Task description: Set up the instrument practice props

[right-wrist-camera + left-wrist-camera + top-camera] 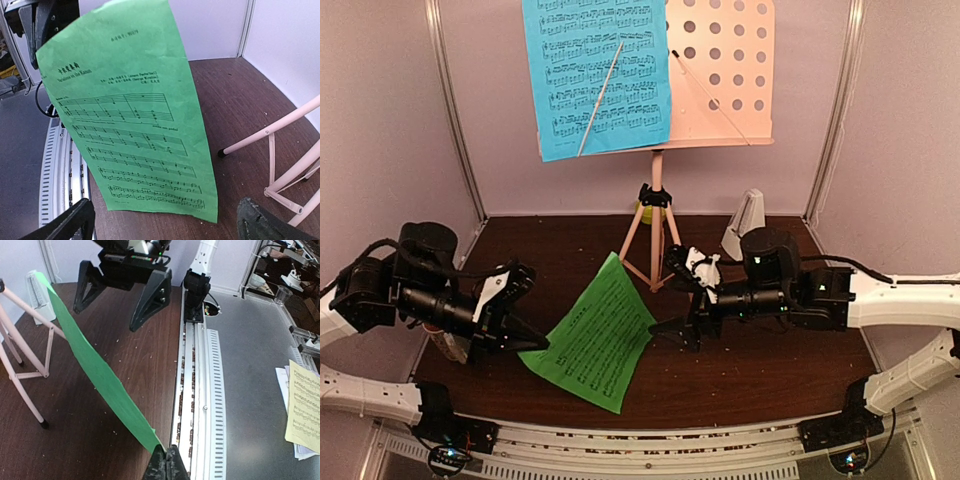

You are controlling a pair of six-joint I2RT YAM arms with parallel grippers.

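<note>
The pink music stand (720, 70) rises at the back on tripod legs (655, 250), and a blue music sheet (595, 75) covers its left half. A green music sheet (595, 330) hangs tilted over the table's middle. My left gripper (535, 345) is shut on its near-left corner, and in the left wrist view the green sheet (95, 365) runs out from the pinched left gripper (167, 457). My right gripper (672, 298) stands open by the sheet's right edge without touching it. The right wrist view has the green sheet (130, 125) just ahead of the wide right gripper (165, 222). The white metronome (745, 225) sits at the back right.
A lime-green bowl (642, 210) peeks out behind the stand's post. A metal rail (200, 390) runs along the table's near edge, with loose paper sheets (302, 410) beyond it. The stand's legs (280, 140) are close behind my right gripper. Booth walls close in the back and sides.
</note>
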